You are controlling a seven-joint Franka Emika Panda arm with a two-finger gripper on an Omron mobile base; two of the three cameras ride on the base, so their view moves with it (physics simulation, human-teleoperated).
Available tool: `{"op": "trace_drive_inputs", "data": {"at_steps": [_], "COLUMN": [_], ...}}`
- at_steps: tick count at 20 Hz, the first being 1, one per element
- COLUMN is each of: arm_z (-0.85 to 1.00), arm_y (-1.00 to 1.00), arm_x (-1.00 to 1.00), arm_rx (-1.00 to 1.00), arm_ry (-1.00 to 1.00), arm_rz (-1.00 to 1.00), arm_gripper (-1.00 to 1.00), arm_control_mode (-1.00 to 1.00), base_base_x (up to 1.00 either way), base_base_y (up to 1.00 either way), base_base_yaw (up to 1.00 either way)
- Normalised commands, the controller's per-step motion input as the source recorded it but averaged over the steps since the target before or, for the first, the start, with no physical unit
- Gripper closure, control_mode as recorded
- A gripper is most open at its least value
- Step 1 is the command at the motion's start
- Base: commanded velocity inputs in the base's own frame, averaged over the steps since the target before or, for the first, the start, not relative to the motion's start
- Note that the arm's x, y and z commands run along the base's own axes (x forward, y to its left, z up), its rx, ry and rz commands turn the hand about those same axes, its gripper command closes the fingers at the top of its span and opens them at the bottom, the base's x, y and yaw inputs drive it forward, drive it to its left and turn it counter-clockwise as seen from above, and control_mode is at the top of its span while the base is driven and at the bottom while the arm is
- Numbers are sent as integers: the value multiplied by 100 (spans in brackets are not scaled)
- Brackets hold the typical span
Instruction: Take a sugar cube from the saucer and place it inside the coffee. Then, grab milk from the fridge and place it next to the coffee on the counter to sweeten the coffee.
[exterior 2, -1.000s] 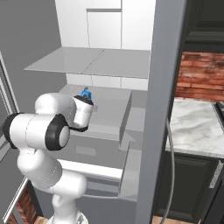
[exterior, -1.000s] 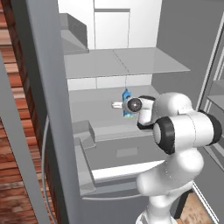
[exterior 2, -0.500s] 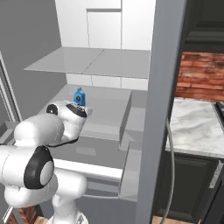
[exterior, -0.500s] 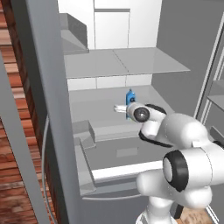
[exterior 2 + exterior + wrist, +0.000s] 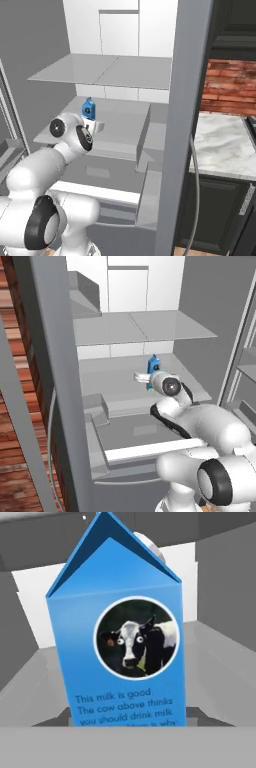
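The milk (image 5: 153, 367) is a blue gabled carton with a round cow picture, standing upright over the middle shelf of the open fridge (image 5: 150, 328). It looms very close in the hand view as the milk (image 5: 117, 647). My gripper (image 5: 149, 377) reaches in from the front and is closed around the carton's lower part, with the fingertips hidden behind it. From the right side, the milk (image 5: 88, 107) rises just above the gripper (image 5: 93, 120). The marble counter (image 5: 225, 147) lies right of the fridge (image 5: 100, 70). The coffee, saucer and sugar cube are out of view.
An open fridge door stands between the shelves and the counter. A glass shelf (image 5: 145, 326) hangs above the carton, and a lower drawer (image 5: 130, 431) sits below. The open door with its bins (image 5: 242, 381) is at the right. Brick wall (image 5: 225, 85) backs the counter.
The arm has swung its elbow down and back, starting to draw the hand out of the fridge. The milk has shifted slightly along with the hand.
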Motion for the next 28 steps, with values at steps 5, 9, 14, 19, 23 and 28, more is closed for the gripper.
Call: {"op": "trace_drive_inputs", "data": {"at_steps": [5, 9, 14, 19, 23, 28], "arm_z": [100, 100, 53, -11, -8, 4], "arm_y": [0, 0, 5, 1, -19, -19], "arm_x": [-45, -55, -85, -100, -74, -26], "arm_rx": [4, 4, 0, -4, -1, 0], "arm_ry": [25, 31, 13, -17, -30, -7], "arm_rz": [0, 0, 0, 0, 0, 0], "arm_gripper": [100, 100, 100, 100, 100, 100], "arm_control_mode": [-100, -100, -100, -100, -100, -100], "base_base_x": [0, 0, 0, 0, 0, 0], "base_base_y": [0, 0, 0, 0, 0, 0], "base_base_yaw": [0, 0, 0, 0, 0, 0]}}
